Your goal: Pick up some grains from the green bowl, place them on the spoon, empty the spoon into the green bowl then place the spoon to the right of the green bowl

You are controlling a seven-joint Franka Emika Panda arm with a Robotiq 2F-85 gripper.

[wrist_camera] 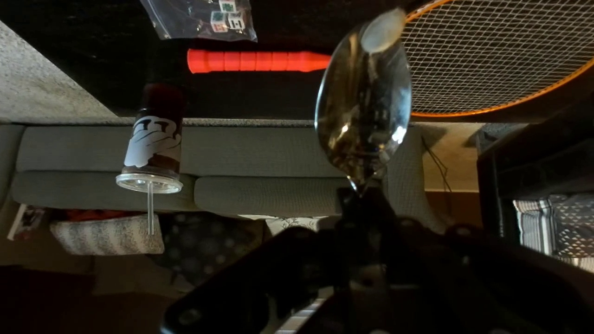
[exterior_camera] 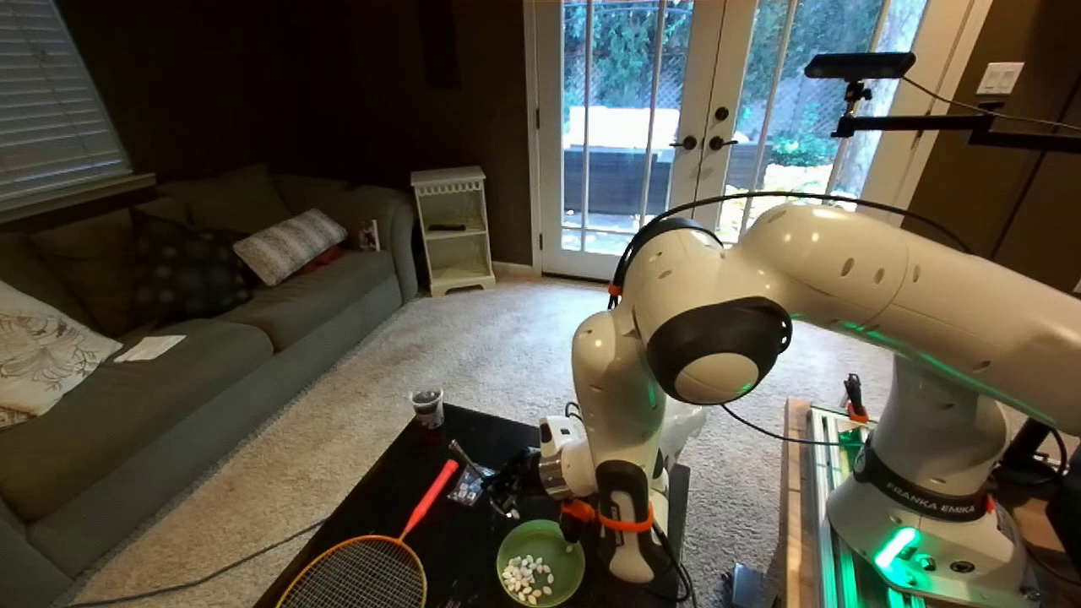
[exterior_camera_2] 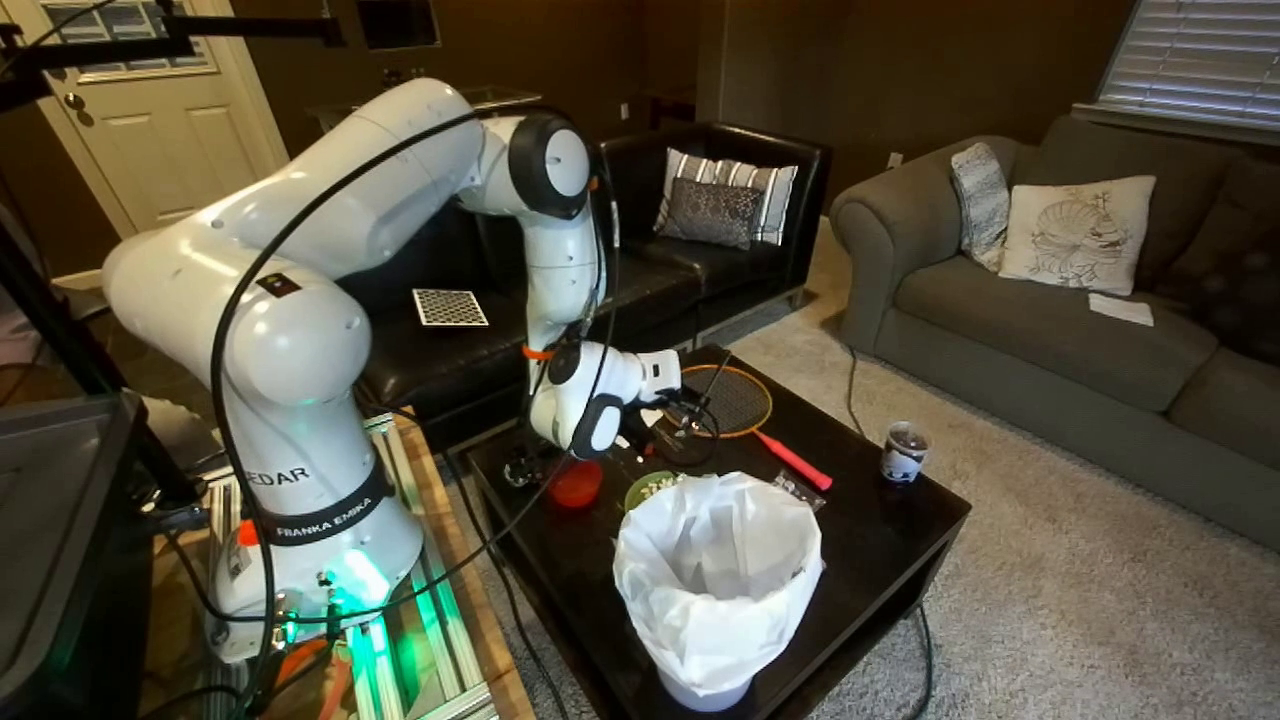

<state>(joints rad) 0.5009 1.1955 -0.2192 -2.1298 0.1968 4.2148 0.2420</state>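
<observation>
Plainly, the gripper (wrist_camera: 365, 204) is nearly closed, pinching the spoon (wrist_camera: 364, 106) near its neck; a whitish grain (wrist_camera: 383, 31) shows at the spoon's tip, and more grains (exterior_camera: 525, 578) lie in the green bowl (exterior_camera: 551, 542) on the table (exterior_camera_2: 880, 545).

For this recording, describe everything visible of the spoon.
The spoon looks like polished metal: a glossy oval scoop narrowing to a thin neck. The claw grips it past the neck, holding it tilted above the table. In both exterior views, a handle end seems to stick up beyond the claw. A pale pellet appears to lie at the scoop's tip in the wrist view. The handle's middle is hidden.
</observation>
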